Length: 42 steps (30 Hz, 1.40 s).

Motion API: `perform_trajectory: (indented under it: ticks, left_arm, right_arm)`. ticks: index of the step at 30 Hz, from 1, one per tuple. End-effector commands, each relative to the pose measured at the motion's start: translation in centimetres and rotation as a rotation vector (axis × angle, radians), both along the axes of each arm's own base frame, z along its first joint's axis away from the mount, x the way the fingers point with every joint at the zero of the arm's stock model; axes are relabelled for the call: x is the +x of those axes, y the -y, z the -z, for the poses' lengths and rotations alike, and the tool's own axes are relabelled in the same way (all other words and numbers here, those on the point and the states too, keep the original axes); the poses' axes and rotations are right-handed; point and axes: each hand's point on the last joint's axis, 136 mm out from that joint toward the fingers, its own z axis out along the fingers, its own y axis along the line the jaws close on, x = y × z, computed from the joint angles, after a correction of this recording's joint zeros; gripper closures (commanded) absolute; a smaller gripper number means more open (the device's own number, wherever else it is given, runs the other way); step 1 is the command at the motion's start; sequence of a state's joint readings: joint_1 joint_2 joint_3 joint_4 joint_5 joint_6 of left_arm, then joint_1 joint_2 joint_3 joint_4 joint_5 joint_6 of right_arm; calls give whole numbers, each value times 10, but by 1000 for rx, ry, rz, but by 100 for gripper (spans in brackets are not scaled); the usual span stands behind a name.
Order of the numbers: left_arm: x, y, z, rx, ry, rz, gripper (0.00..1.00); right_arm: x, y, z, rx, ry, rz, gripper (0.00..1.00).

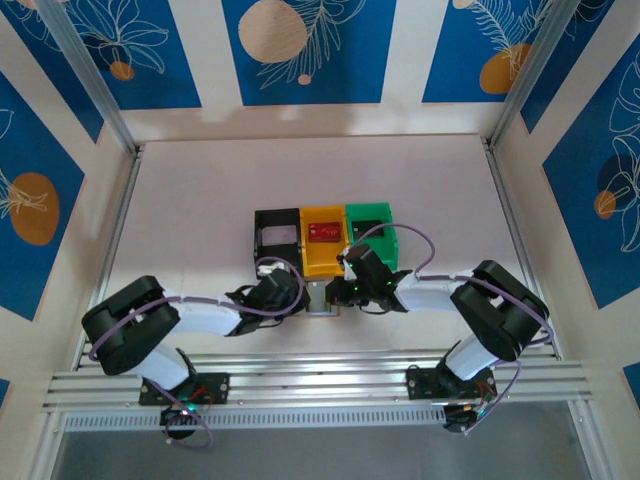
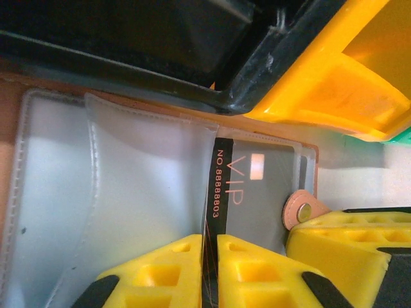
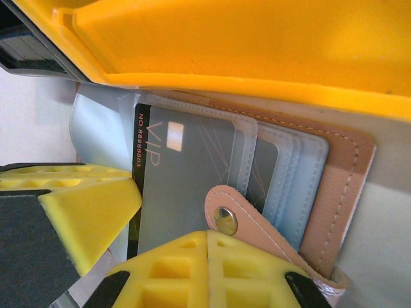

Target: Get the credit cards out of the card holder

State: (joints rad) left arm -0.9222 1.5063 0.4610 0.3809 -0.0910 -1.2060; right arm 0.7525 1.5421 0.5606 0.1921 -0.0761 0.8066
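Left gripper (image 2: pixel 209 273) is closing on the dark edge of the credit card (image 2: pixel 257 186) — pull level, along the pocket. Right gripper (image 3: pixel 207 269), jaws together, pins the card holder (image 3: pixel 334 179) beside the yellow bin (image 3: pixel 257 38) — press firmly.

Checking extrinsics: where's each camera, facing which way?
Top external: above, behind the bases, looking down at table; left arm, right arm show.
Left wrist: close over card holder; left gripper closing on VIP card.
Right wrist: over the same holder; right gripper shut by snap tab.
Shared: both wrist views show VIP card, snap tab.
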Motion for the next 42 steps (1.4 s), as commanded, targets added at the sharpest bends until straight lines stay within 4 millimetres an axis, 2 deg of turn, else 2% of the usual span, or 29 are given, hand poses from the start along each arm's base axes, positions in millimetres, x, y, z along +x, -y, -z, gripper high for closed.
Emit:
perform_trajectory:
  ticks: [1,9,33,42]
  left_arm:
    - [8,8,-20,-81,55,-6,92]
    - [9,12,-29,-144,95,2,100]
    - [-1,-7,-32,-129,123,-2,100]
    - [-3,-12,-39,-120,145,8,100]
  right_arm:
    - [-19,15,29,-84,-86,-7,100]
    - [-19,14,28,-76,-86,-11,100]
    - [-14,27,12,-58,-53,9,100]
    - [-13,29,5,-48,-37,3,100]
